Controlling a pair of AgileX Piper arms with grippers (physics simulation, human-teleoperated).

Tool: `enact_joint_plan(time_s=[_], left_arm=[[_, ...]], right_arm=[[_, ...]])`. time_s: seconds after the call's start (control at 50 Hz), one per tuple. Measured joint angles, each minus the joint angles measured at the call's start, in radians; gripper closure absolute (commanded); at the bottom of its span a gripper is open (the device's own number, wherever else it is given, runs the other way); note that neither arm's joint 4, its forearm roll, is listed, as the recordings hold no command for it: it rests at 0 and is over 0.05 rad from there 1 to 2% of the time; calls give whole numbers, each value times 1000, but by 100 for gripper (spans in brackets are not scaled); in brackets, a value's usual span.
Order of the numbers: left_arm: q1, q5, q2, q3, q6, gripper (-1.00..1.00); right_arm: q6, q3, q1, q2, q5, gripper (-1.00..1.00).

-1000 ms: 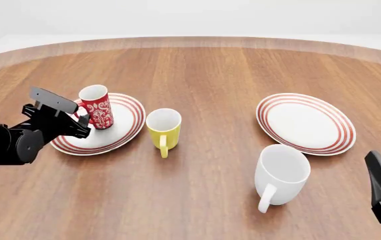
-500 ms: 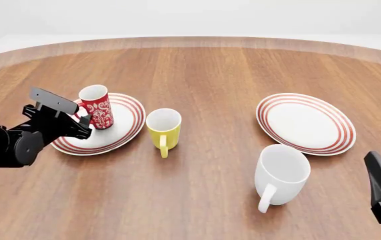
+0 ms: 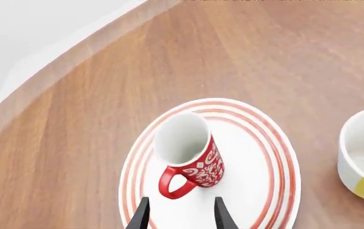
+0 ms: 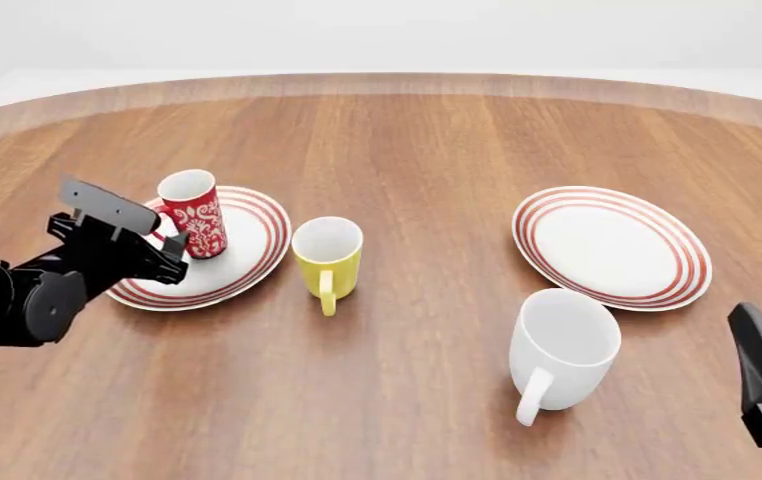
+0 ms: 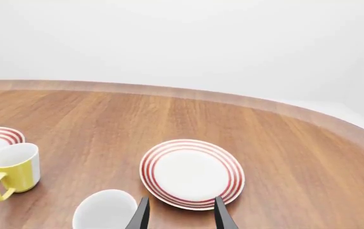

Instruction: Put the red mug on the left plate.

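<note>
The red mug, with its white floral pattern, stands upright on the left plate, a white plate with red rings. In the left wrist view the mug sits on the plate with its handle turned toward my fingers. My left gripper is open and empty, a short way back from the handle and not touching it; its fingertips show apart in the left wrist view. My right gripper is open and empty at the front right edge, and its fingers also show in the right wrist view.
A yellow mug stands just right of the left plate. A larger white mug stands front right, close to my right gripper. The second red-ringed plate lies at the right with nothing on it. The table's curved rim runs along the back.
My left arm has barely moved. The mug stays on the plate. The right arm has not moved.
</note>
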Motion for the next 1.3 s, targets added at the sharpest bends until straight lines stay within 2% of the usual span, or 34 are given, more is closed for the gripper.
enact_joint_plan(time_s=[1.3], left_arm=[[-118, -45, -89, 88, -54, -100]], right_arm=[[1, 1, 1, 0, 3, -100]])
